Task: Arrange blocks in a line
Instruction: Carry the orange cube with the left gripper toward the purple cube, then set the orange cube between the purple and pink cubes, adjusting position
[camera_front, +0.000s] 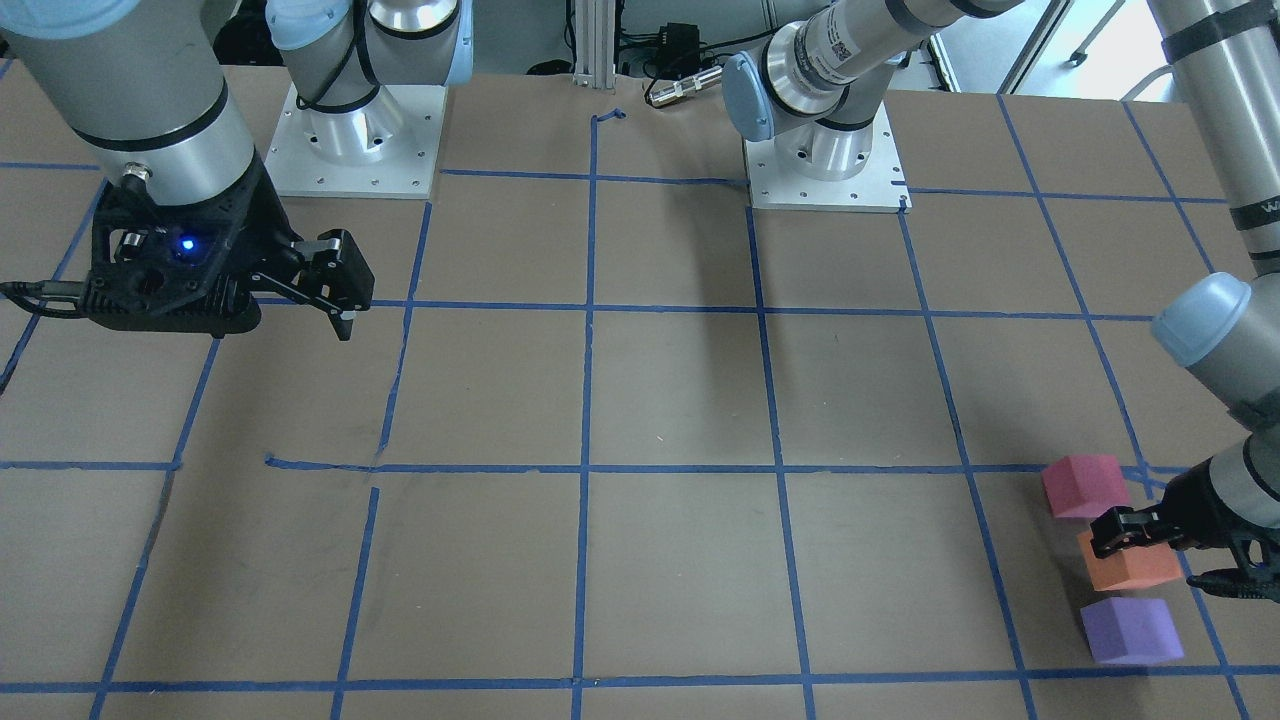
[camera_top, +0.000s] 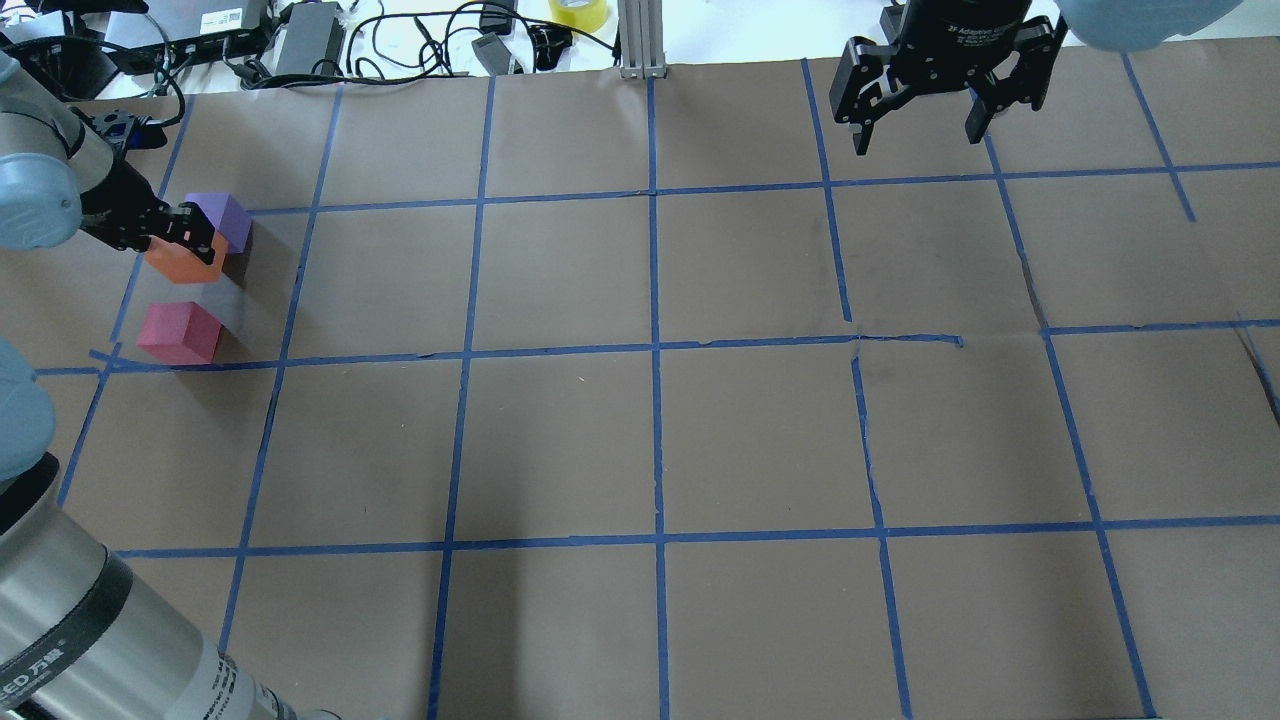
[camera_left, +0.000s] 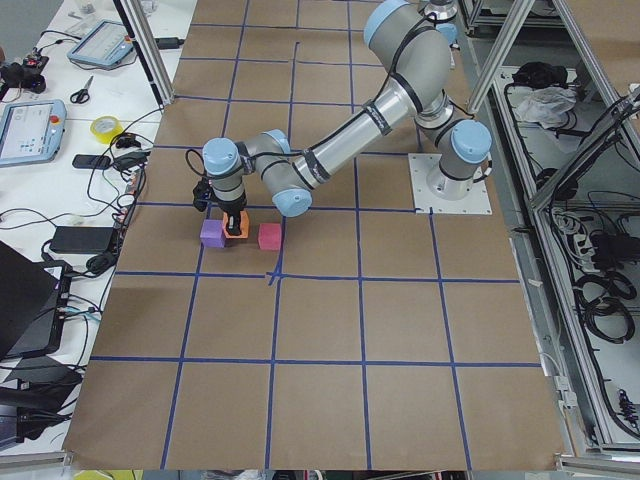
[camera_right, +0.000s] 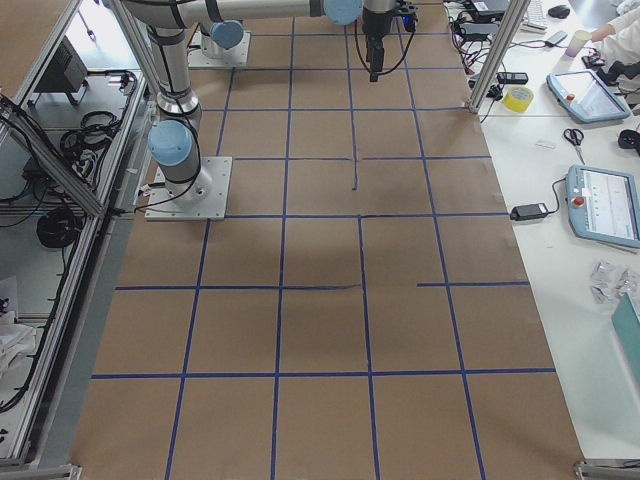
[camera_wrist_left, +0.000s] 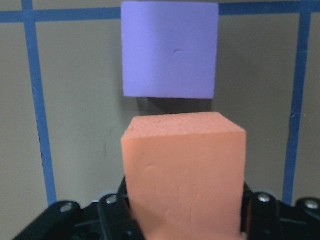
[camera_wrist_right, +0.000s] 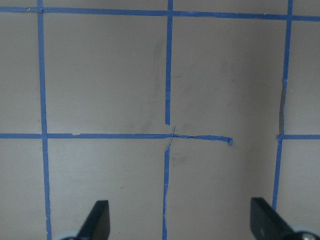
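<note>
The three blocks sit close together in a short row at the table's far left. The purple block (camera_top: 225, 218) is farthest from the robot, the orange block (camera_top: 172, 264) is in the middle, and the pinkish red block (camera_top: 180, 333) is nearest. My left gripper (camera_top: 190, 235) is shut on the orange block (camera_wrist_left: 185, 175), which fills the lower left wrist view with the purple block (camera_wrist_left: 170, 47) just beyond it. I cannot tell whether the orange block touches the table. My right gripper (camera_top: 918, 135) is open and empty, high over the far right.
The brown table surface (camera_top: 650, 440) carries a grid of blue tape lines. Cables, a tape roll and devices lie beyond the far edge (camera_top: 400, 40). The arm bases (camera_front: 355, 140) stand at the robot's side.
</note>
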